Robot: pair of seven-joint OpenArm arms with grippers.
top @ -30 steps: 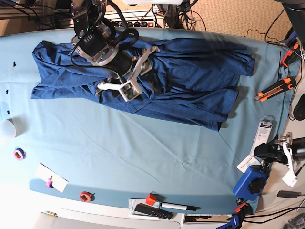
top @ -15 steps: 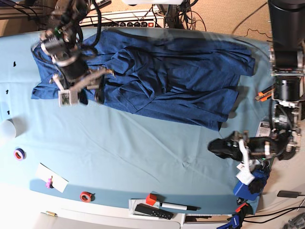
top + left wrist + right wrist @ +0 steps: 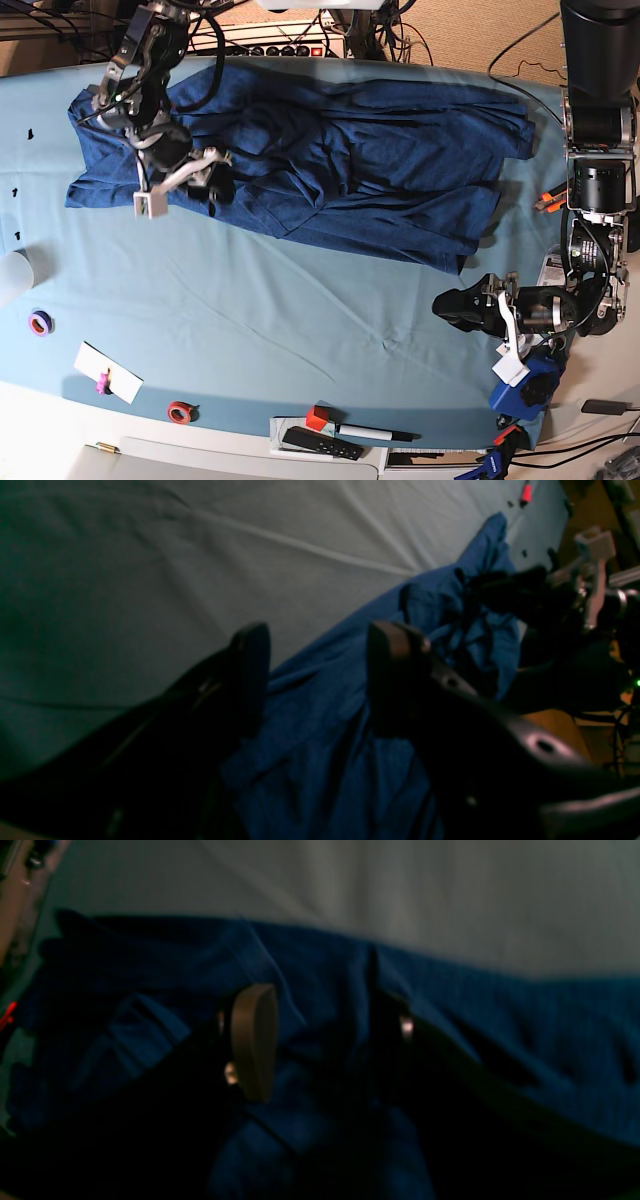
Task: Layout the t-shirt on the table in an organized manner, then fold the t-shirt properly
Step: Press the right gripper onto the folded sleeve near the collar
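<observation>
Item: t-shirt (image 3: pixel 350 160), dark navy heathered knit, short-sleeved, one piece. Location: far half of the table (image 3: pixel 250 310), lying crumpled across its width, not yet spread flat.

Orientation: long axis runs side to side in the base view, roughly parallel to the table's far edge. Which end is collar and which is hem cannot be told for certain from these folds; the end under the right arm looks bunched like a sleeve or shoulder.

Handling: soft, light, limp cloth, no stiffness. It will drape and drag its own folds when lifted, and a single layer is easy to miss among the creases. Best hold, by judgement: pinch at outer corners or along a free edge, one arm at each end, and draw apart to flatten.

Right gripper (image 3: pixel 320 1040): jaws spread, poised over the wrinkled fabric near its left end in the base view, nothing pinched.

Left gripper (image 3: pixel 315 675): jaws spread, empty, well above the teal cloth just off the shirt's near corner at the opposite end.

Also present: orange utility knife (image 3: pixel 580 186), marker (image 3: pixel 372 433), tape rolls (image 3: pixel 40 322).
</observation>
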